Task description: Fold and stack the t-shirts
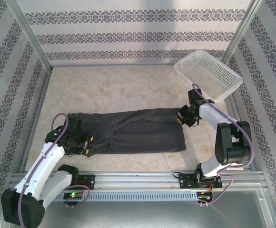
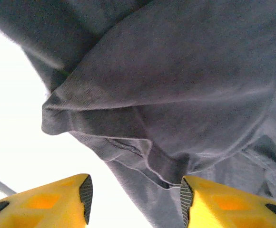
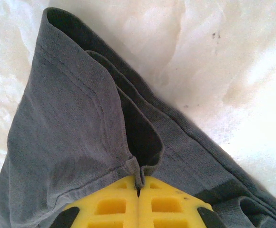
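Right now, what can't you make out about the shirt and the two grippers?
- Top external: the left gripper opening, too small and dark against the t-shirt.
- Left wrist: which part of the t-shirt lies ahead; frame edges cut it off, upper left blurred.
- Right wrist: how much cloth the right gripper pinches, hidden between its shut fingers.

- Desk (image 1: 119, 90) behind the t-shirt (image 1: 133, 130): bare strip, open from the left wall to the basket.
- White mesh basket (image 1: 208, 74): blocks the far right corner.
- T-shirt: covers the near middle of the desk, running left to right.
- Patterned walls (image 1: 138, 33): close the left, right and far sides.
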